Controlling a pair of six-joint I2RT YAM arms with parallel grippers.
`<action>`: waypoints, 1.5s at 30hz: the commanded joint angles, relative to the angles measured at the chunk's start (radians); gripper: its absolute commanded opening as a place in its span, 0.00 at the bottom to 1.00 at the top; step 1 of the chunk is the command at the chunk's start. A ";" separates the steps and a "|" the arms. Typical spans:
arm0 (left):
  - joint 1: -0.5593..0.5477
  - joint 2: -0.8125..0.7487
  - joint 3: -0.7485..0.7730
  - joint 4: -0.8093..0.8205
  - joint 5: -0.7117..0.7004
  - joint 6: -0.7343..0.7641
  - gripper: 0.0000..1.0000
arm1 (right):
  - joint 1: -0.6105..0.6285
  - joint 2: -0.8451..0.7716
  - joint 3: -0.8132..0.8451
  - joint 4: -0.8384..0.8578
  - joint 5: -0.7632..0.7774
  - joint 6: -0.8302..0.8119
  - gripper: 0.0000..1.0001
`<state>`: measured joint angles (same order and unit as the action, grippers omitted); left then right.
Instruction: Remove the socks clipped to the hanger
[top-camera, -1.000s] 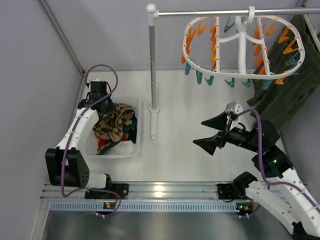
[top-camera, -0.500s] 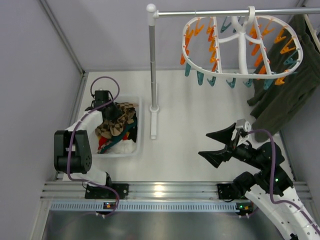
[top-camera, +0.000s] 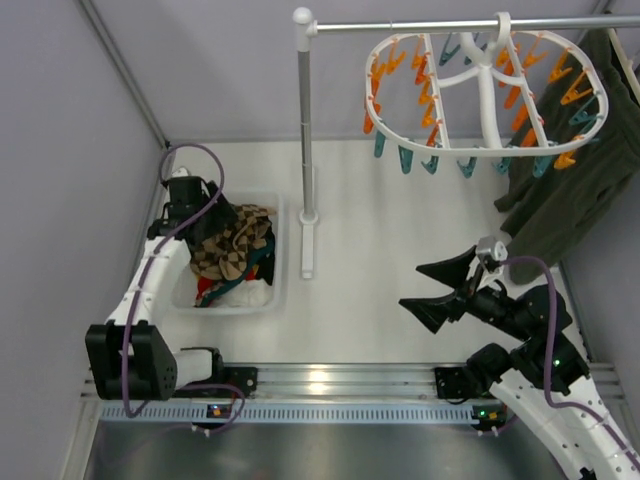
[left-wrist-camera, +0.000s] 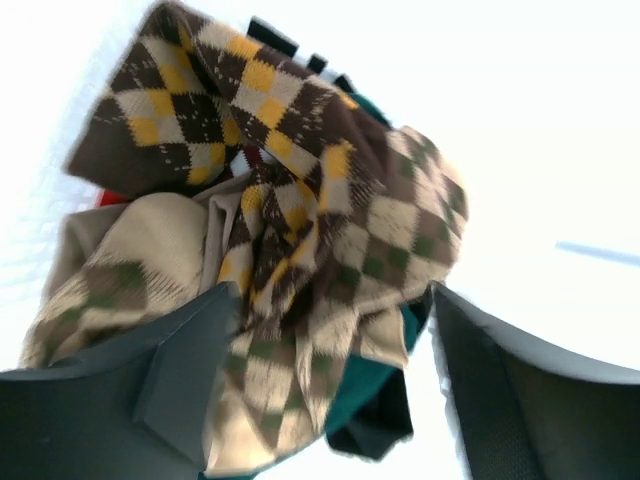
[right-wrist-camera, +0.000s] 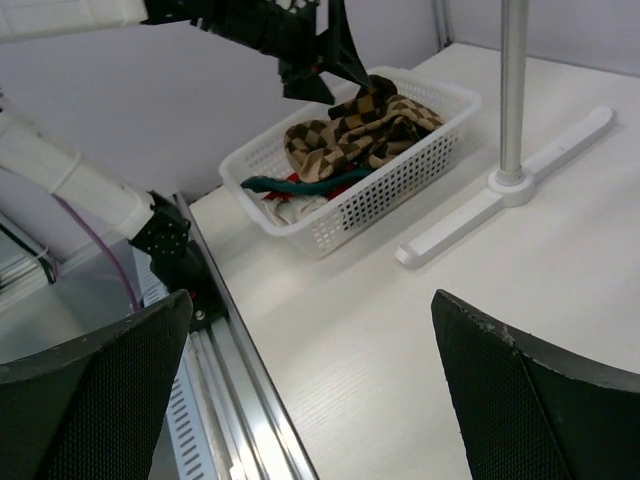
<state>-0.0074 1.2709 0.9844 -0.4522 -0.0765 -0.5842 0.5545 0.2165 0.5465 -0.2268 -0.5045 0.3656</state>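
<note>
**Argyle socks lie heaped in a basket under the left arm's parted jaws**

The left gripper (left-wrist-camera: 325, 310) stands spread, pinching nothing, one finger on either side of the brown-and-tan argyle socks (left-wrist-camera: 300, 200) bunched right below it. Whether the tips touch the cloth cannot be told. The socks top one heap in the single white basket (top-camera: 276, 255) beneath that gripper, over red, teal and black pieces, and they are too tangled to count. To the gripper's right, just past the basket, rises the grey pole rack (top-camera: 304, 130). The one white oval hanger (top-camera: 487, 95), with its orange and teal clips, hangs from the rack's bar farther right. A dark green garment (top-camera: 560, 200) hangs beyond it. The right gripper (top-camera: 410, 286) is spread wide and holds nothing, well apart over the bare table below the hanger.
</note>
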 joint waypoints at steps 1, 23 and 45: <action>0.001 -0.119 0.079 -0.106 -0.013 0.041 0.92 | 0.007 0.003 0.085 -0.074 0.116 0.033 0.99; -0.083 -0.823 0.072 -0.387 0.132 0.423 0.99 | 0.005 0.242 0.585 -0.615 0.777 -0.128 1.00; -0.200 -0.883 0.154 -0.490 -0.031 0.437 0.98 | 0.007 0.238 0.626 -0.850 1.120 -0.211 0.99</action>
<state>-0.2043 0.3817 1.1168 -0.9428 -0.1020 -0.1543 0.5545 0.4728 1.1790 -1.0641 0.6014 0.1738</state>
